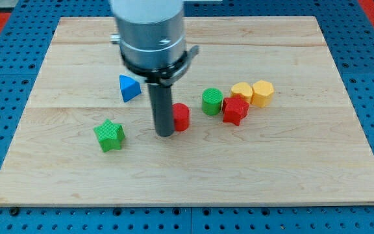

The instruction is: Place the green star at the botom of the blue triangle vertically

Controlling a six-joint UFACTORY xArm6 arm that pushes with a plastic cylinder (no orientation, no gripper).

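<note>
The green star (110, 135) lies on the wooden board (187, 175) at the lower left. The blue triangle (128, 88) sits above it and a little to the right, apart from it. My tip (165, 134) is to the right of the green star, with a gap between them, and below-right of the blue triangle. It stands right against the left side of a red block (182, 117).
A green cylinder (212, 101) stands right of the red block. A red star (235, 110) sits beside it, with two yellow blocks (242, 91) (263, 93) just above-right. The arm's grey body (148, 32) covers the board's upper middle.
</note>
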